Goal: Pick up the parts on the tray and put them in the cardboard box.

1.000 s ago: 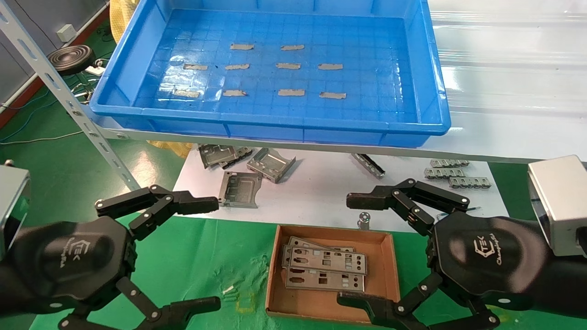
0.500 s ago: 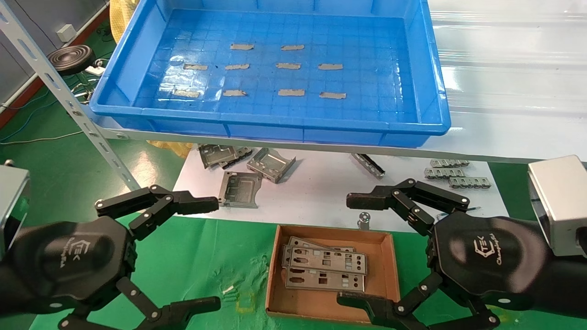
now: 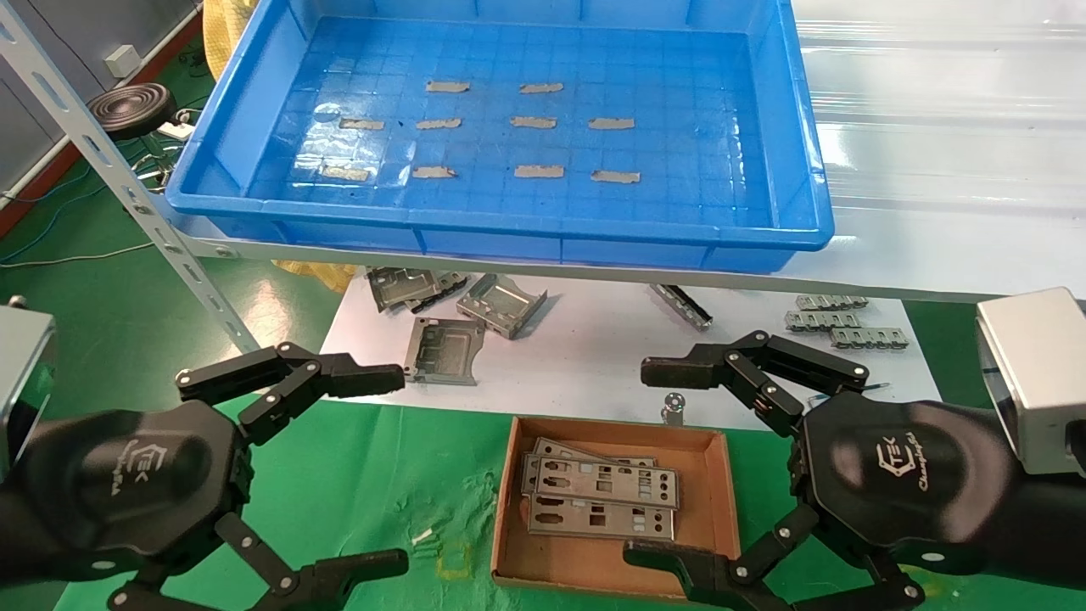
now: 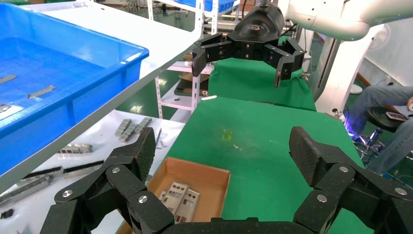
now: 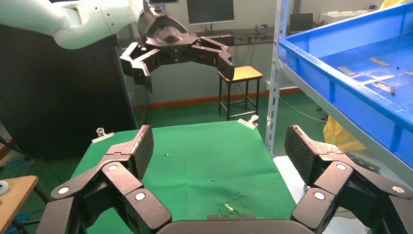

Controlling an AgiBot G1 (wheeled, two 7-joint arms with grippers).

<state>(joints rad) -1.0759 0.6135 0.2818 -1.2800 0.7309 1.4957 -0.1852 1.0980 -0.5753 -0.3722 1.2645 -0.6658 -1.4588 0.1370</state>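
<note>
Thin, stiff, slippery-looking parts (image 3: 601, 496) lie stacked in the cardboard box (image 3: 721, 492), best pinched at long edges, flanked by left gripper (image 3: 373, 471) and right gripper (image 3: 657, 462), both wide open and empty.

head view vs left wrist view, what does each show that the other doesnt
Only the head view shows the whole tray floor, bare but for grey tape strips, and the boxy brackets on the white sheet. Only the left wrist view shows a seated person beyond the green table. Both show the cardboard box holding the parts, with the left gripper and right gripper open and empty.
</note>
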